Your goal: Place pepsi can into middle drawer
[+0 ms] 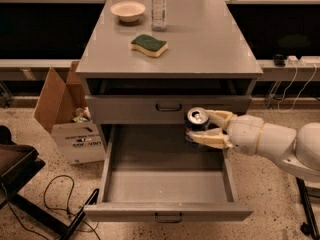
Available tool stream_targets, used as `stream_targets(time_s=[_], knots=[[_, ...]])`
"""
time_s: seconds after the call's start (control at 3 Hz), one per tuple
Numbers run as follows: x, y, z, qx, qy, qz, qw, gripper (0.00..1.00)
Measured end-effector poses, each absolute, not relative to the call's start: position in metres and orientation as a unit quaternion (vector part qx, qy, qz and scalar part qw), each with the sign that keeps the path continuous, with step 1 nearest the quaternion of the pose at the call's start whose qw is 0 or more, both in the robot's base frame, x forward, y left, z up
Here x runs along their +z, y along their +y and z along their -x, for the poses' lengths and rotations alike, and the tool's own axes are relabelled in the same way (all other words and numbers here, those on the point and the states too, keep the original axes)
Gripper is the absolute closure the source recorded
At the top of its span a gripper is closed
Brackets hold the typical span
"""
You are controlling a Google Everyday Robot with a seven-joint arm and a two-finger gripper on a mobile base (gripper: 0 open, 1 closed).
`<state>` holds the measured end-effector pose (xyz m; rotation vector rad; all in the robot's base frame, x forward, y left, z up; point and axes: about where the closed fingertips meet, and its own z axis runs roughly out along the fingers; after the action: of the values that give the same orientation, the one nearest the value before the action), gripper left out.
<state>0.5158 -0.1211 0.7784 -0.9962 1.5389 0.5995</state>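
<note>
The pepsi can (196,121) is dark blue with a silver top and stands upright in my gripper (206,127). The cream fingers (216,139) are shut on its sides. I hold it above the back right part of the middle drawer (167,186), which is pulled fully out, its flat grey tray bare. The drawer's dark bar handle (168,218) faces the camera at the bottom. The white arm reaches in from the right. The can is just below the upper handled front (168,108), which is shut.
On the cabinet top (200,44) lie a green and yellow sponge (149,45), a white bowl (128,11) and a clear plastic bottle (158,6). An open cardboard box (67,119) stands left of the cabinet. Black cables and a dark frame (20,184) lie at lower left.
</note>
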Motion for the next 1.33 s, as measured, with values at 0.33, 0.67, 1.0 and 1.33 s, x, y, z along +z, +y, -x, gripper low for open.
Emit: stream_targets(time_s=[0.33, 0.67, 1.0, 1.33], knots=[[0.759, -0.100, -0.535, 0.265, 0.653, 0.437, 0.559, 1.00], [0.685, -0.042, -0.573, 0.310, 0.639, 0.449, 0.542, 1.00], [0.620, -0.002, -0.589, 0.359, 0.618, 0.445, 0.539, 1.00], [0.558, 0.024, -0.593, 0.406, 0.602, 0.440, 0.528, 1.00]])
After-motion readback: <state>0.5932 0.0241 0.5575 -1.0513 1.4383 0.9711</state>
